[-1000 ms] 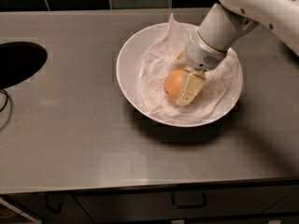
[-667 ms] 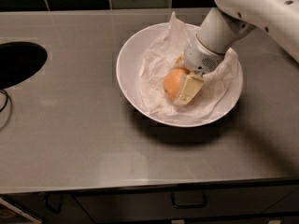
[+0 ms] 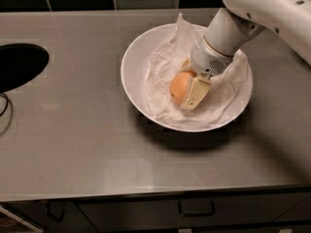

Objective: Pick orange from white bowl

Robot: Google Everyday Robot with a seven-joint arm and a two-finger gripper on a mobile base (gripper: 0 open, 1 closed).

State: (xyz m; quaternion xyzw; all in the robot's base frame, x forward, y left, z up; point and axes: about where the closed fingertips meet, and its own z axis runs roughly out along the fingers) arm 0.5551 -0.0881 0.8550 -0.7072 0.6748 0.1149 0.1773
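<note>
Orange [image 3: 179, 87] clamped between pads [image 3: 195, 94] of end effector [image 3: 188, 81] reaching down from upper right, fruit resting on crumpled paper [image 3: 163, 64] inside white bowl [image 3: 132, 76] on tabletop [image 3: 73, 130].

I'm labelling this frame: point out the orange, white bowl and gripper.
orange [image 3: 178, 87], camera view, its bare left peel.
white bowl [image 3: 133, 73], camera view, left inner wall.
gripper [image 3: 190, 85], camera view, tip inside the bowl, by the orange.

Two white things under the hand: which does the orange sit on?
The crumpled paper, not the glossy bowl: it lines the bowl, and the orange lies on it, at the hand.
</note>
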